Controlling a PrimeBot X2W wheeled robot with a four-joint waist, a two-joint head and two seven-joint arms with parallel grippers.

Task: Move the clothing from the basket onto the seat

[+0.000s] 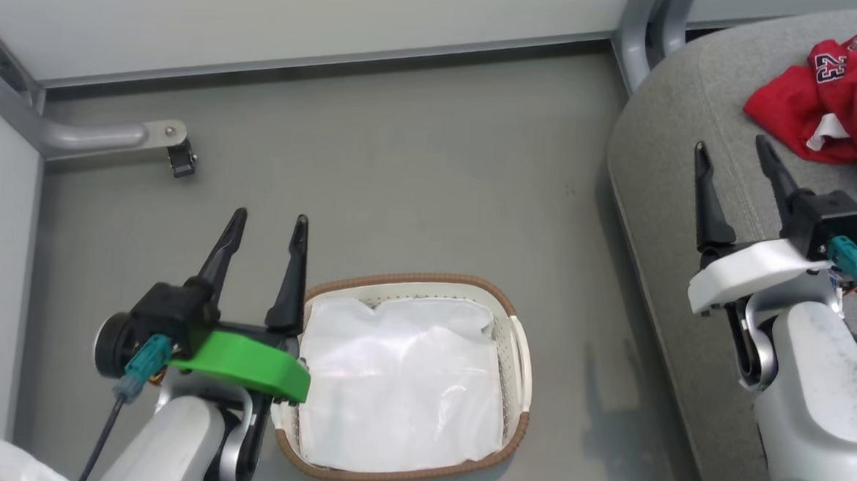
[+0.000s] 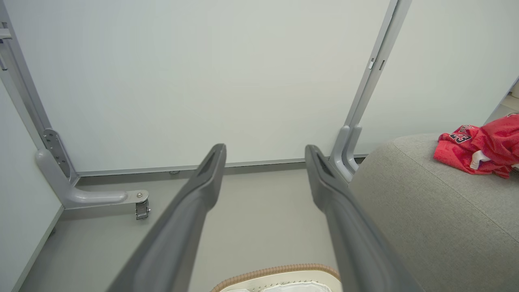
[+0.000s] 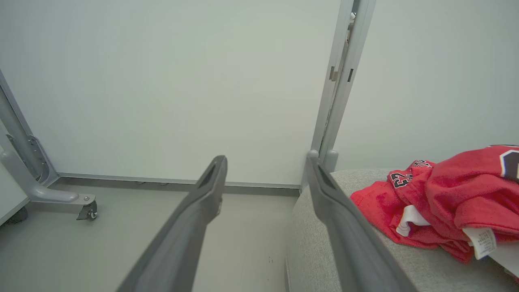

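The red jerseys [image 1: 847, 94] lay in a crumpled heap on the grey seat [image 1: 666, 180], well in from its rounded edge. The basket [image 1: 412, 278] stood on the floor [image 1: 403, 158] and showed only its white liner cloth [image 1: 399, 385]; no red fabric was visible in it. The left tool [image 1: 270, 217] hovered just beside the basket's rim, fingers apart and nothing between them. The right tool [image 1: 730, 143] hung over the seat near the heap, also spread and empty. In my judgement the moving was finished, so the good way was to check the liner's folds for a hidden piece, leave the liner itself alone, and keep both tools clear of the heap.
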